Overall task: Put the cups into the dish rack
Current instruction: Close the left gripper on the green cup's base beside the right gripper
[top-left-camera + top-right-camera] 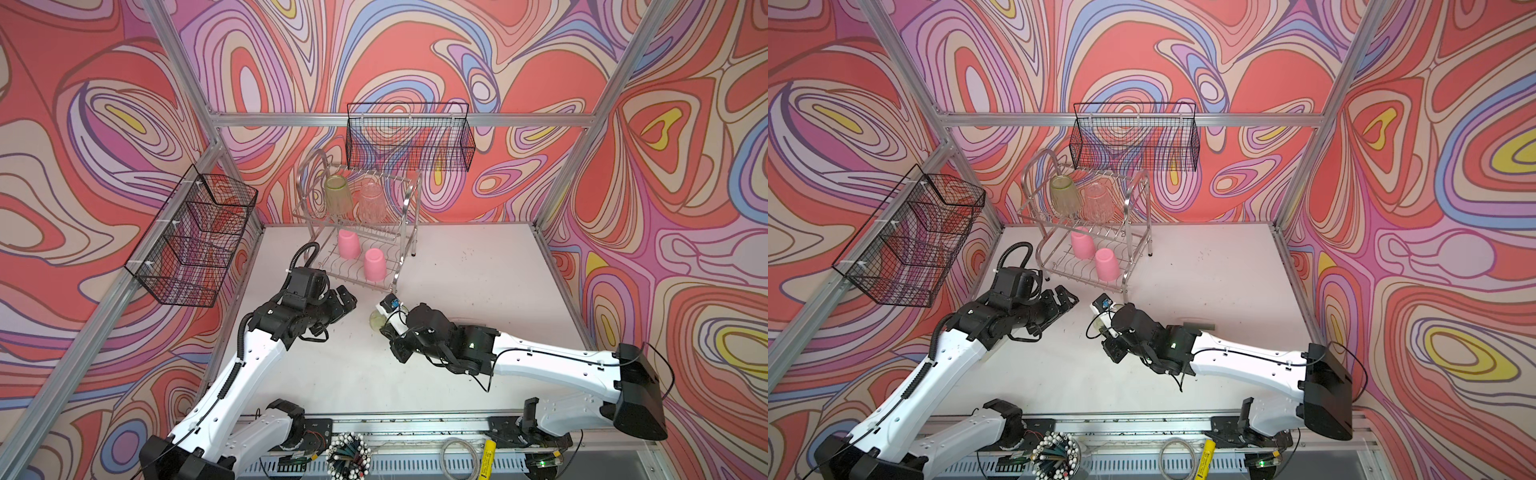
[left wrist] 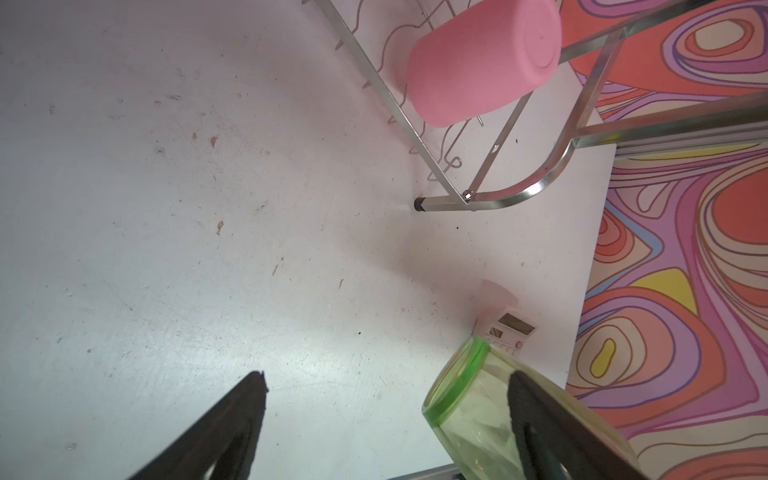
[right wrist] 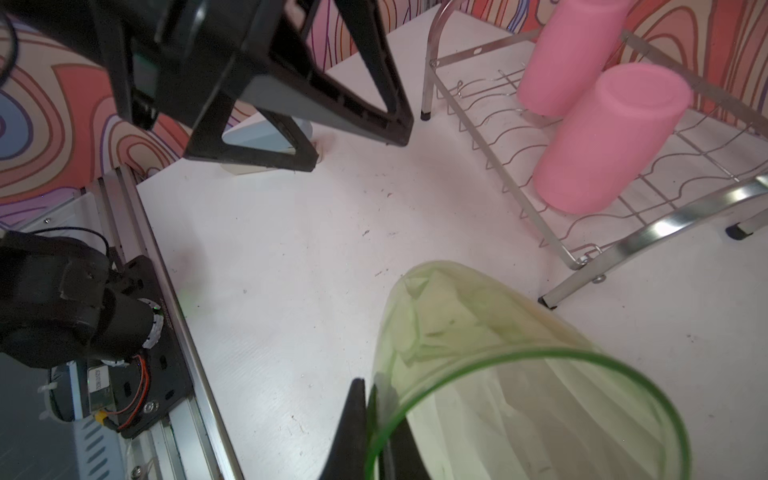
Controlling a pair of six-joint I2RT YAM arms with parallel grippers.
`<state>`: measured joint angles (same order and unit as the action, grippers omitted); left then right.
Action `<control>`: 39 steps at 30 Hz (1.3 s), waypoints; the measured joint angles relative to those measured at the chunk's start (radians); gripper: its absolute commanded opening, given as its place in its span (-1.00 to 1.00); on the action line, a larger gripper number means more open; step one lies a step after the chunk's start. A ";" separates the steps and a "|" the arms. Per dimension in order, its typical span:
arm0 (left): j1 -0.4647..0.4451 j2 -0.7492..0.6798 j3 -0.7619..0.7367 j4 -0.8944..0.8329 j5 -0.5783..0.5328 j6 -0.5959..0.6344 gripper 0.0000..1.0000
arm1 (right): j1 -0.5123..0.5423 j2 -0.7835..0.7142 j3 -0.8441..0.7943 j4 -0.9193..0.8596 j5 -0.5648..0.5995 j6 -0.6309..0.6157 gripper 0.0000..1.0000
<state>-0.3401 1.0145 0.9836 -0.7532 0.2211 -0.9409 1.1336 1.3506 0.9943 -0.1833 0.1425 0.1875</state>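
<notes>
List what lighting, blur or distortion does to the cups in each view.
In both top views the aluminium frame posts splay outward and the clear pinkish ribbed plastic cup nearly melts into the wallpaper; in the left wrist view a pale sheen washes the white table, while the translucent green plastic cup is crisp; in the right wrist view that cup looms close, its near rim soft.

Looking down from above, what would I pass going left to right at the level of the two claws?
In a top view: black wire mesh basket on the left wall → open left claw → translucent green plastic cup → white right arm holding that cup.
</notes>
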 measured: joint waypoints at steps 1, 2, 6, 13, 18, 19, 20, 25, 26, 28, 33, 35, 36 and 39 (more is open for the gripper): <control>0.002 -0.011 0.000 -0.008 0.008 -0.016 0.83 | 0.000 -0.009 -0.015 0.034 0.003 -0.004 -1.00; 0.005 -0.021 0.000 -0.013 0.015 -0.032 0.83 | -0.001 -0.015 -0.025 0.059 0.007 -0.005 -1.00; 0.023 -0.071 0.000 -0.021 0.040 -0.098 0.80 | -0.001 -0.037 -0.066 0.170 0.019 -0.019 -1.00; 0.071 -0.153 -0.006 -0.020 0.089 -0.232 0.76 | -0.001 -0.059 -0.153 0.357 0.026 -0.041 -1.00; 0.088 -0.212 -0.043 0.001 0.110 -0.345 0.75 | -0.001 -0.054 -0.177 0.483 0.025 -0.049 -1.00; 0.092 -0.224 -0.059 0.013 0.119 -0.372 0.75 | -0.001 -0.050 -0.177 0.512 0.025 -0.051 -1.00; 0.095 -0.232 -0.075 0.025 0.128 -0.397 0.76 | -0.001 -0.043 -0.177 0.541 0.024 -0.053 -1.00; 0.110 -0.251 -0.161 0.115 0.186 -0.532 0.77 | -0.001 0.013 -0.177 0.674 0.015 -0.057 -1.00; 0.112 -0.254 -0.176 0.135 0.195 -0.555 0.77 | -0.001 0.024 -0.177 0.690 0.014 -0.056 -1.00; 0.113 -0.262 -0.203 0.174 0.207 -0.599 0.77 | -0.001 0.045 -0.177 0.716 0.010 -0.056 -1.00; 0.119 -0.281 -0.228 0.243 0.217 -0.673 0.84 | -0.001 0.077 -0.176 0.765 0.000 -0.054 -1.00; 0.119 -0.286 -0.232 0.273 0.221 -0.692 0.84 | -0.001 0.087 -0.175 0.777 -0.003 -0.052 -1.00; 0.119 -0.287 -0.235 0.286 0.224 -0.701 0.84 | -0.001 0.092 -0.175 0.780 -0.004 -0.051 -1.00; 0.121 -0.280 -0.244 0.318 0.231 -0.720 0.84 | -0.001 0.113 -0.165 0.785 -0.009 -0.048 -1.00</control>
<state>-0.2192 0.7345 0.7399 -0.4355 0.4522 -1.6608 1.1324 1.4635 0.8291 0.6022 0.1333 0.1390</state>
